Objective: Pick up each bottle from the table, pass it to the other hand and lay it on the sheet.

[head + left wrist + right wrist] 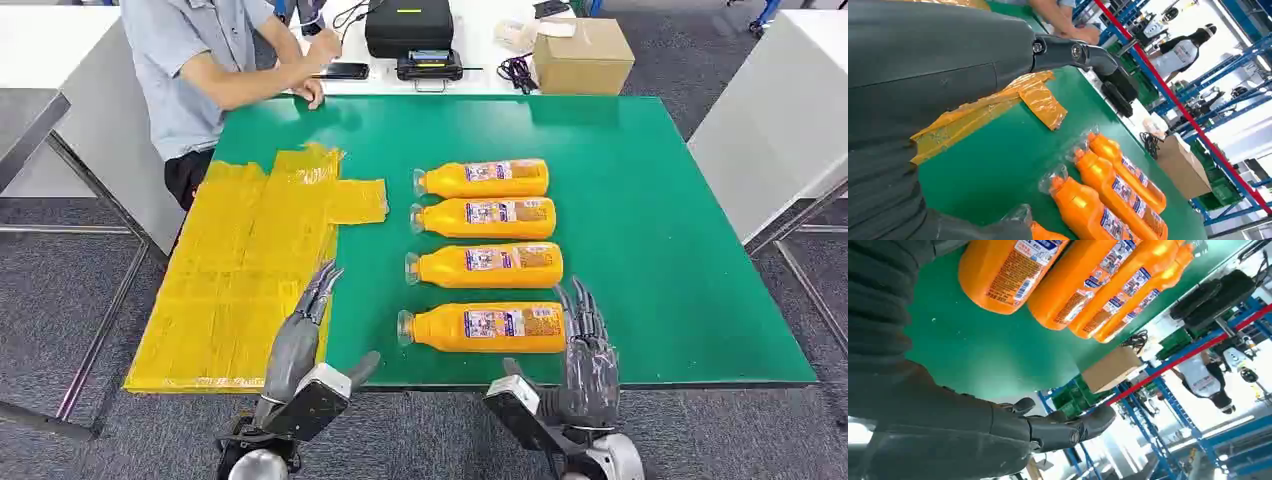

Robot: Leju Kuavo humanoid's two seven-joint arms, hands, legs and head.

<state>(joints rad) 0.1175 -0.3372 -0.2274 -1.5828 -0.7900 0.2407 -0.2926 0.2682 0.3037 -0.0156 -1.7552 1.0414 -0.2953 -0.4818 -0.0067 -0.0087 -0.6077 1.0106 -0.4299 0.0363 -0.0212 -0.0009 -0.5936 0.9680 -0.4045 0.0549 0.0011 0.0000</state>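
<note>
Several orange bottles lie on their sides in a column on the green table (650, 220), caps pointing left; the nearest bottle (485, 328) is by the front edge, the farthest bottle (483, 179) at mid-table. They also appear as bottles (1108, 190) and bottles (1068, 280) in the wrist views. A yellow sheet (240, 270) covers the table's left part. My right hand (588, 350) stands open just right of the nearest bottle's base, holding nothing. My left hand (300, 335) is open over the sheet's near right edge, fingers stretched forward.
A person (200, 70) sits at the table's far left corner, one hand at the far edge, the other beyond it. A cardboard box (583, 55), a black case (408, 25) and cables sit on the white table behind. White tables flank both sides.
</note>
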